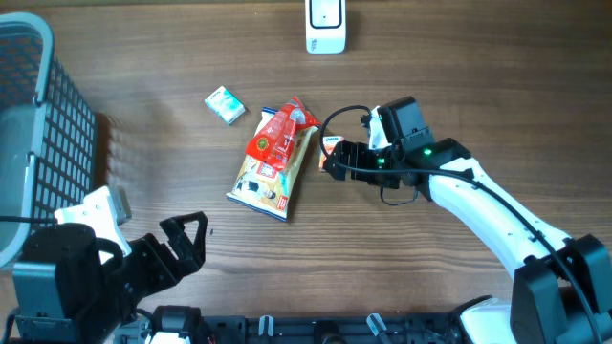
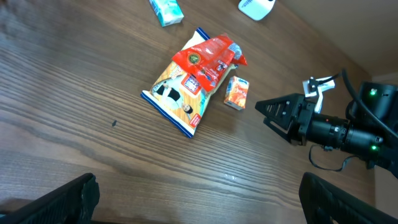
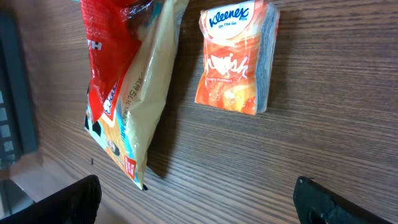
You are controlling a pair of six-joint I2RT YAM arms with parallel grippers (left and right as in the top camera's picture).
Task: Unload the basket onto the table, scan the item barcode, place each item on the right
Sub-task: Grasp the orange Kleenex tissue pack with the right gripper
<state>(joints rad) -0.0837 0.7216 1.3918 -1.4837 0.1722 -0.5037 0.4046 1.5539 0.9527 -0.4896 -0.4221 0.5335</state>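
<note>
Risk ahead: the right gripper [image 1: 333,162], jaws spread wide and empty, hovers just beside the Kleenex pack [image 3: 236,59], which lies close to the cream snack bag [image 1: 263,177]. A closing finger could snag that bag. The left gripper [image 1: 194,239] gapes empty too. Count: one mesh basket [image 1: 43,115], one cream snack bag, one red pouch [image 1: 279,134] atop it, one white scanner [image 1: 325,27], probably, one Kleenex pack, one teal packet [image 1: 225,104].

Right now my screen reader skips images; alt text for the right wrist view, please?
An orange Kleenex pack lies on the wooden table, a red-and-yellow snack bag left of it. The open right tool frames the bottom corners.
</note>
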